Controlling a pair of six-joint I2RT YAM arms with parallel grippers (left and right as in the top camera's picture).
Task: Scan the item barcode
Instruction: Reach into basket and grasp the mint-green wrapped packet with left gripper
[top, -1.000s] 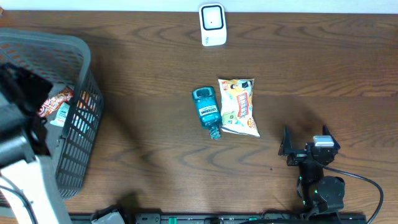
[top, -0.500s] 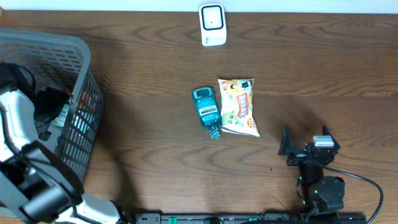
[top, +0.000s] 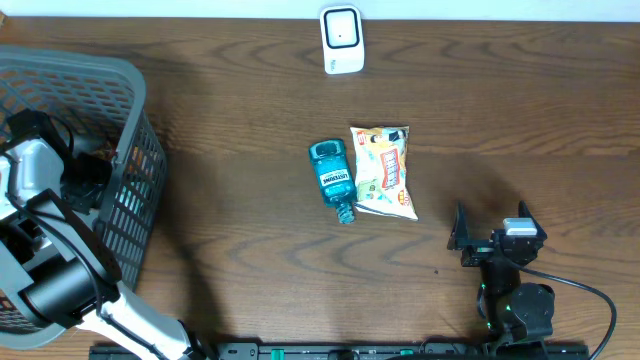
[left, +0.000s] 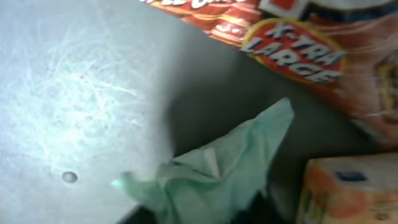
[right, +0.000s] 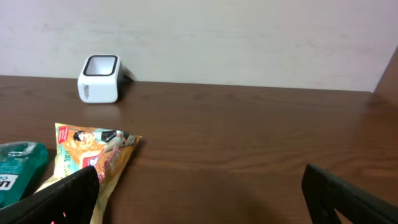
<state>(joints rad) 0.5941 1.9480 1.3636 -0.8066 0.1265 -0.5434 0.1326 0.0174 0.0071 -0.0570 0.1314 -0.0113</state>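
Dark wood desk under a pale wall: one white scanner (top: 341, 40) at the far edge, one mouthwash bottle (top: 333, 178) and one snack bag (top: 384, 170) side by side mid-desk, one grey basket (top: 135, 210) at the left edge. Inside it the left wrist view shows three items: red packet (left: 292, 43), green wrapper (left: 217, 168), orange box (left: 348, 193). The left gripper (top: 88, 172) is down in the basket; whether it has closed on anything I cannot tell. The right gripper (right: 199, 199) stands wide open, empty, near the front edge. Judged early: an item has yet to be lifted out and shown to the scanner
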